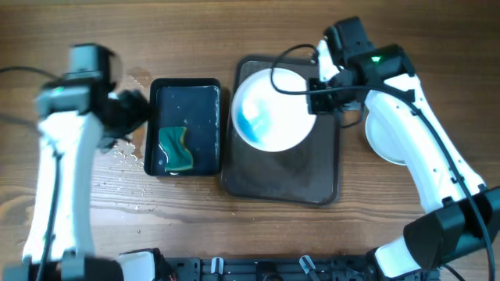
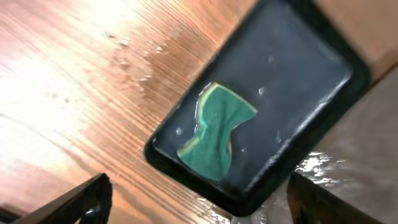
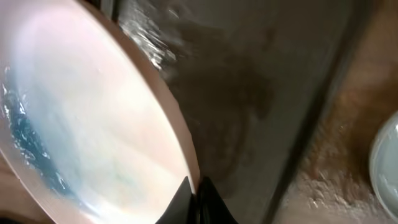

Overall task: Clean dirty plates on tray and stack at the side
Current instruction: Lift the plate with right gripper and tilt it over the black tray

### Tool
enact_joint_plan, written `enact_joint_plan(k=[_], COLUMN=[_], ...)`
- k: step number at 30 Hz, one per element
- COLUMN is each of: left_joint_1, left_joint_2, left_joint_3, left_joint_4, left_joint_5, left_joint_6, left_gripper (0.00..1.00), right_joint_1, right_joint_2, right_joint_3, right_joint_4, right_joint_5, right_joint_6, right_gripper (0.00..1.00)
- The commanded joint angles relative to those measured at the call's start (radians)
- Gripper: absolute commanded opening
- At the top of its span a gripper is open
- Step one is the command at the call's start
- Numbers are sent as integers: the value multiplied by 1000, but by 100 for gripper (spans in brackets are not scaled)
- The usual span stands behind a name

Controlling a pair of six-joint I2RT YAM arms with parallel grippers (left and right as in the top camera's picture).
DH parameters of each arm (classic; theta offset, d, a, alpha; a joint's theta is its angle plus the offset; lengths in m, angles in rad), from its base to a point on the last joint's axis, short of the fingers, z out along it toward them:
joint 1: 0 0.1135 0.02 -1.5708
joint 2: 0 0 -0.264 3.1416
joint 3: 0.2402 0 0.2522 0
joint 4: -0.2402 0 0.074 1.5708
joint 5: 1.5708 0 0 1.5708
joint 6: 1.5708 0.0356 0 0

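Note:
A white plate (image 1: pixel 273 109) with a blue smear is held tilted above the dark brown tray (image 1: pixel 312 176). My right gripper (image 1: pixel 319 87) is shut on its right rim; in the right wrist view the fingers (image 3: pixel 196 190) pinch the plate (image 3: pixel 93 124) edge over the tray (image 3: pixel 261 81). Another white plate (image 1: pixel 384 139) lies on the table right of the tray, partly hidden by my right arm; its edge shows in the right wrist view (image 3: pixel 385 165). My left gripper (image 1: pixel 134 109) is open and empty (image 2: pixel 199 205), left of the black tray.
A small black glossy tray (image 1: pixel 183 125) with water and a green sponge (image 1: pixel 176 148) stands left of the brown tray; it also shows in the left wrist view (image 2: pixel 336 81), with the sponge (image 2: pixel 214 134). Water drops lie on the wood (image 1: pixel 117 152).

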Motion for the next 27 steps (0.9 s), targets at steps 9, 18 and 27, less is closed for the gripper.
enact_joint_plan(k=[9,18,27], left_joint_1=[294,294,294], left_joint_2=[-242,-241,-241], left_joint_3=[40,40,40], left_joint_4=[-53,-53,-53], left_joint_5=[82,82,82], left_joint_6=[5,5,5], left_gripper=[100,100,100], right_joint_1=[400,695,812], right_joint_2=[337,317,317], right_joint_3=[422,422,422], right_joint_4=[224,264,256], right_joint_5=[595,1244,1431], right_joint_6=[149,59,-7], right_gripper=[4,5,4])
